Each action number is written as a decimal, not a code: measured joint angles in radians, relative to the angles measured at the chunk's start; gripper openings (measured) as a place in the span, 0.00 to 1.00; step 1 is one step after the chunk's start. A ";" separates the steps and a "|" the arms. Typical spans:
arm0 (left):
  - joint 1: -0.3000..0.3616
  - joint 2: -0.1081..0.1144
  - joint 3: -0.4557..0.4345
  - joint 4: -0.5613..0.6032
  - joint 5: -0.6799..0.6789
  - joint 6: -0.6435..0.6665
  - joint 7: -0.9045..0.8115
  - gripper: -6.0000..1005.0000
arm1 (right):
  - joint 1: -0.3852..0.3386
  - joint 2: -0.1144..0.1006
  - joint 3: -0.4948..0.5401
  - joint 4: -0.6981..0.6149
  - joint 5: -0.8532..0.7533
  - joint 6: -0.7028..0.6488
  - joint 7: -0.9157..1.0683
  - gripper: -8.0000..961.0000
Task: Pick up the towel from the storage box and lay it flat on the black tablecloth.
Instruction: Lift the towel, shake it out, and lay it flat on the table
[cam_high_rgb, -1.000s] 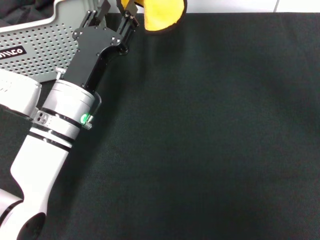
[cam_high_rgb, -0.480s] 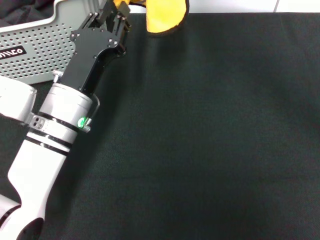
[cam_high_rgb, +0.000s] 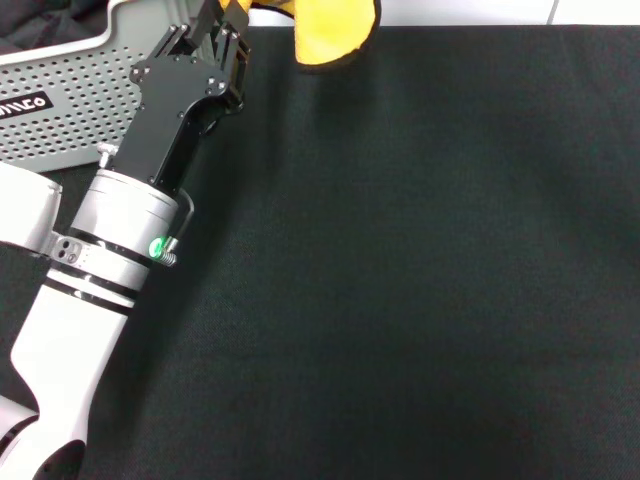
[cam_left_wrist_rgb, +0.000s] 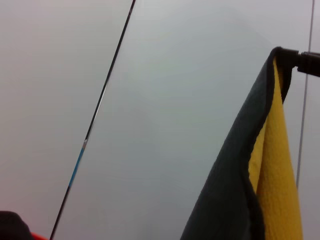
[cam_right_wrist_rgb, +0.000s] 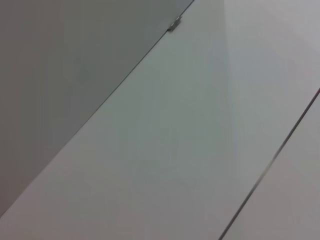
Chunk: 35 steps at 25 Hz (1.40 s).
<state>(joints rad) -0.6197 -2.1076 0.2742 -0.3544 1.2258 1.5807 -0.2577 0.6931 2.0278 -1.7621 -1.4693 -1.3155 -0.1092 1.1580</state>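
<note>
From the head view I lose the upper part of the yellow-orange microfibre towel (cam_high_rgb: 335, 32) past the top edge, and the left end effector (cam_high_rgb: 228, 12) runs out of frame there too, so I cannot see its fingertips. The light grey perforated plastic storage box (cam_high_rgb: 70, 95) is cut by the left and top edges; its black label shows only partial white letters. In my left wrist view the towel's (cam_left_wrist_rgb: 272, 170) lower part runs off the bottom edge. My right end effector shows only its fingertips, at the right edge of that view.
</note>
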 joint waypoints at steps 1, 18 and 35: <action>0.000 0.000 0.001 0.000 0.000 0.005 0.000 0.32 | 0.000 0.000 0.000 0.000 0.000 0.000 0.000 0.11; -0.003 0.000 0.007 0.008 0.006 0.023 0.000 0.27 | -0.001 0.000 0.012 0.004 -0.013 -0.003 -0.001 0.11; -0.004 0.000 0.006 0.016 0.025 0.028 0.000 0.15 | -0.005 0.000 0.003 0.001 -0.013 -0.007 -0.001 0.12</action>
<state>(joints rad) -0.6236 -2.1076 0.2806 -0.3389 1.2507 1.6087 -0.2577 0.6886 2.0278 -1.7588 -1.4682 -1.3284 -0.1167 1.1570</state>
